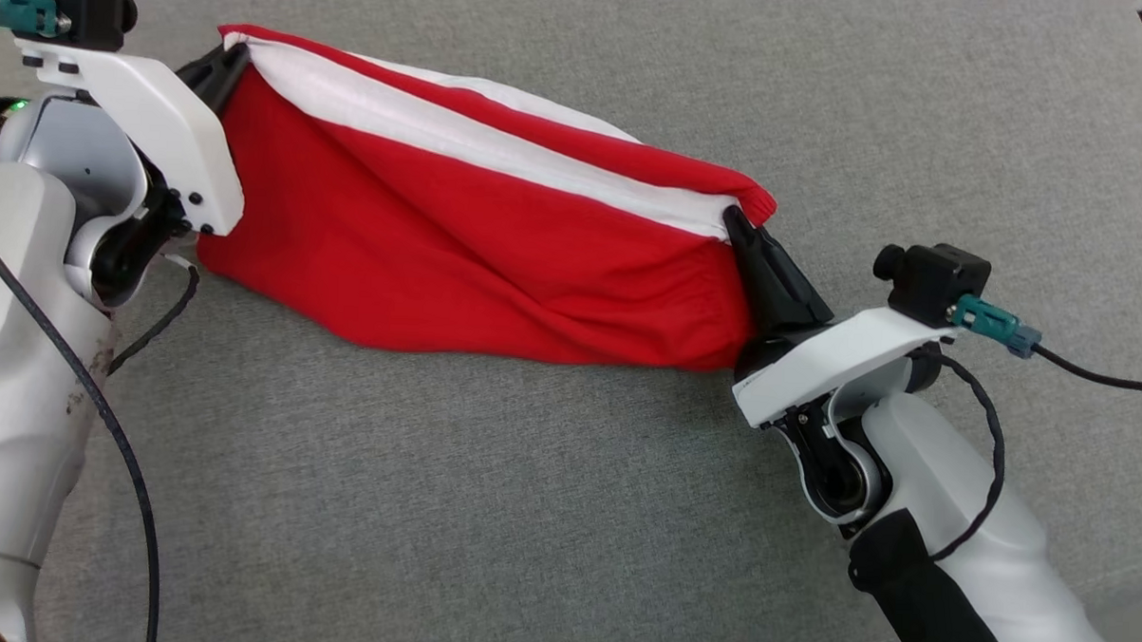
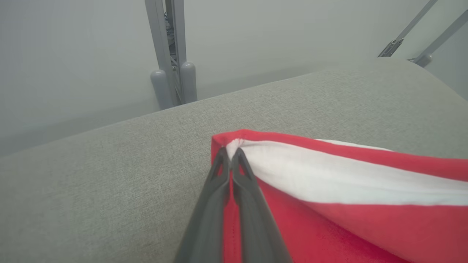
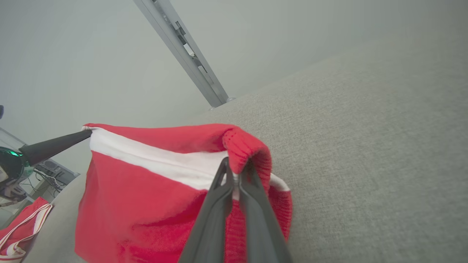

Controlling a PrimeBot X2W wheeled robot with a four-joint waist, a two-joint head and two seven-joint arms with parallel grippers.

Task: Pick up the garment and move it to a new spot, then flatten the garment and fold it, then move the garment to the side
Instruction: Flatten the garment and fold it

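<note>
Holding up a red-and-white garment (image 1: 459,251).
Our left gripper (image 1: 227,62), upper left, and right gripper (image 1: 740,227), mid-right, clamp jaws on its corners.

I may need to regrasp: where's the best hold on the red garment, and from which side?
Likely the two ends of the white-striped top edge of the garment, each from its outer side, where the left gripper and right gripper pinch now: held there, that edge stretches straight between them.

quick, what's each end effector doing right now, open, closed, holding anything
Left end effector: closed, holding one end of the red and white garment.
Right end effector: closed, holding the garment's other end.
</note>
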